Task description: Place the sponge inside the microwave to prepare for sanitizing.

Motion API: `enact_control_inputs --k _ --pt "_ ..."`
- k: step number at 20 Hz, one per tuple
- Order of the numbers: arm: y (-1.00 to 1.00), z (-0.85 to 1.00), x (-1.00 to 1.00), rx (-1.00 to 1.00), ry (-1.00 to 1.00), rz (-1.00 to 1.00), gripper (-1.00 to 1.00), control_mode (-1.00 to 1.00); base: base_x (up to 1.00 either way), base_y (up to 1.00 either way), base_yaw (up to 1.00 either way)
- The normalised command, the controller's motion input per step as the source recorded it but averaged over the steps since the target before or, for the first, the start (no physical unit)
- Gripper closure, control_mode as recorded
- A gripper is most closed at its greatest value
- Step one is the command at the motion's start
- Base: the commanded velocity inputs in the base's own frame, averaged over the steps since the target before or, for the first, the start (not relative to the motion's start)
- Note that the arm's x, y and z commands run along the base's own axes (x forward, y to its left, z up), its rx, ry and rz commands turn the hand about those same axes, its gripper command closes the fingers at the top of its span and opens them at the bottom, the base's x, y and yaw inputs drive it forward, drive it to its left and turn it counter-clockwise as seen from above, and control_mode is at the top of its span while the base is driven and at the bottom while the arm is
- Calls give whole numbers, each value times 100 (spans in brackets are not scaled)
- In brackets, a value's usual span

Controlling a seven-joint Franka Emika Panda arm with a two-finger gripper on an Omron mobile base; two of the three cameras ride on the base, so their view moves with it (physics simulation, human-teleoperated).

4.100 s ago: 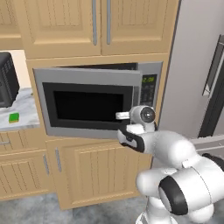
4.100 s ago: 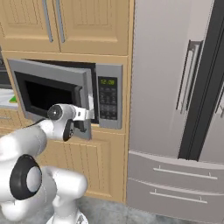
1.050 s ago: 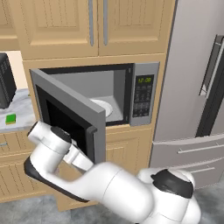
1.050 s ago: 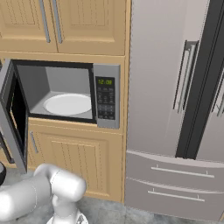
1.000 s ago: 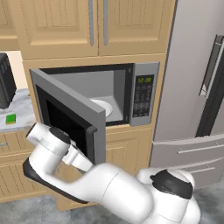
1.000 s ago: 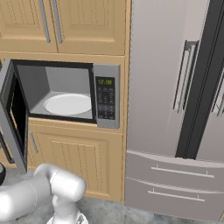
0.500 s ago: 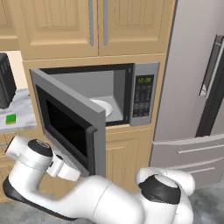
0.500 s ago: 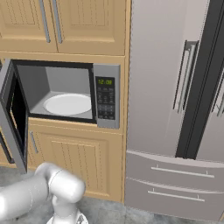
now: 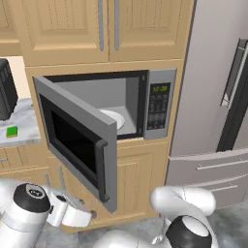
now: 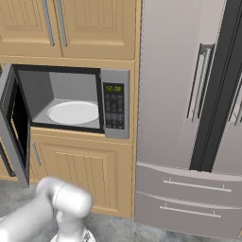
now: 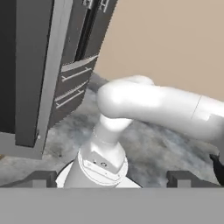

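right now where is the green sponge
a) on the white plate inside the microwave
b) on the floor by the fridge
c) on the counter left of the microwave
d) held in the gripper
c, the sponge lies on the counter left of the open microwave, and the plate inside is bare.

Both base cameras sit behind the arm and look forward and slightly down at the cabinet wall, sharing the open microwave point(image 9: 123, 104) and the steel refrigerator point(image 10: 189, 113) to its right. The left one sees the counter at far left, while the hand camera looks low, close to the floor.
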Motion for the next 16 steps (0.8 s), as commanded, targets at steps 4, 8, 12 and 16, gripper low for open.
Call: enact_control_inputs --k 4,8,12,16 --pt "-90 9 -100 23 -16 17 -100 -100 0 0 0" --pt "-87 46 -65 50 -1 3 -100 -100 0 0 0" --pt "-100 36 -51 58 0 3 -100 -100 0 0 0" --pt "-100 26 -28 51 0 12 -100 -100 0 0 0"
